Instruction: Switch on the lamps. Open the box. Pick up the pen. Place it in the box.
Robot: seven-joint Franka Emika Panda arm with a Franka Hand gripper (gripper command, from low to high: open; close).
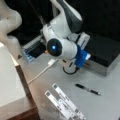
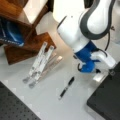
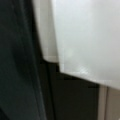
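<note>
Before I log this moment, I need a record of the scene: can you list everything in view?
box: one, black top, grey sides, lid shut, at a front view's right.
pen: one, black, lying loose on the table, untouched.
white strips: two, white with dark marks, side by side near a front view's bottom.
white cable: one, white, on the table at a front view's left.
wooden stand: one, brown, at a front view's top left.
table: one, grey.
end effector: one, blue and white, at the box's front edge.
</note>
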